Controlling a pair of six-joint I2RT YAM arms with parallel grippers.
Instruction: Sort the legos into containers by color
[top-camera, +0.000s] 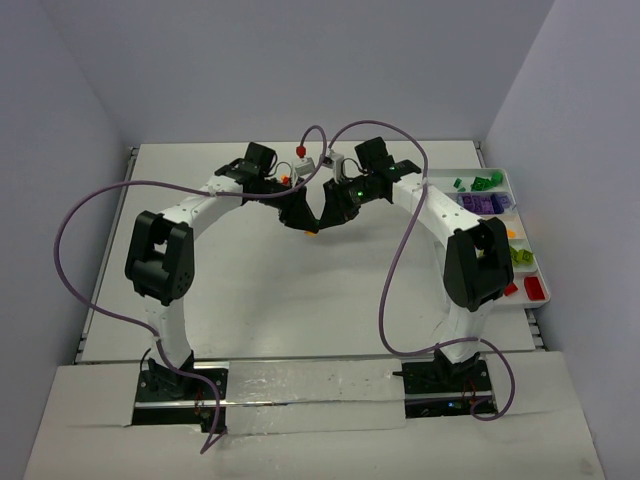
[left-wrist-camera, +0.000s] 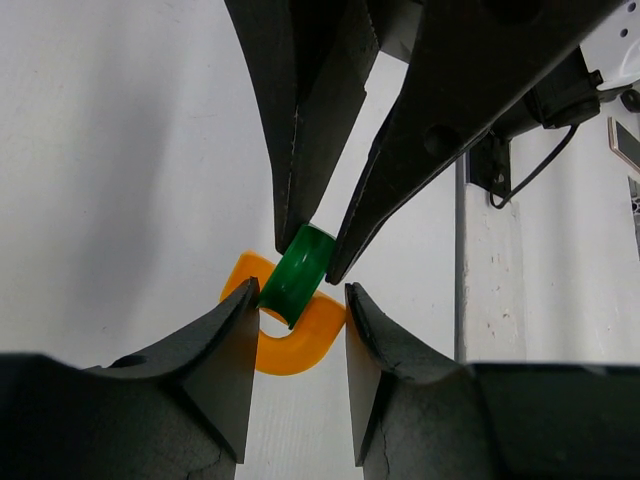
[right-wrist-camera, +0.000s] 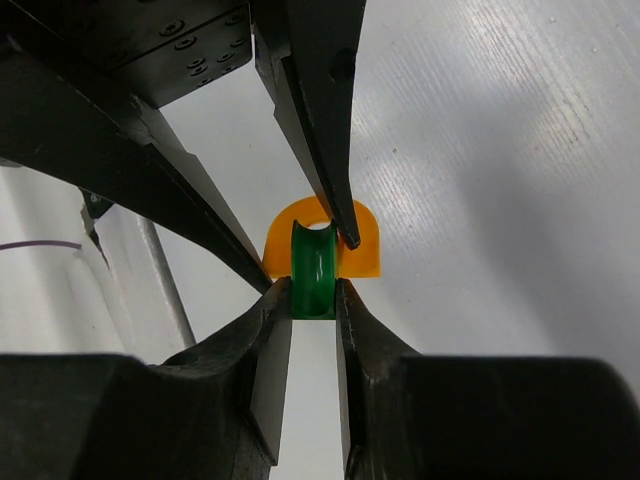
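Right claw (right-wrist-camera: 313, 290): pinching green lego (right-wrist-camera: 313, 260) | left claw (left-wrist-camera: 300, 296): pinching orange lego (left-wrist-camera: 295, 355), interlocked with green

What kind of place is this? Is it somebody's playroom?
More likely a robot lab or test booth. The left arm and right arm are bolted to a white table, plain walls box it in, and purple cables trail from the arms.

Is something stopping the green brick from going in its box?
Yes. An orange brick is stuck on the green brick. The right gripper pinches the green one, the left gripper the orange. Toward the tray, nothing else visible lies on the table.
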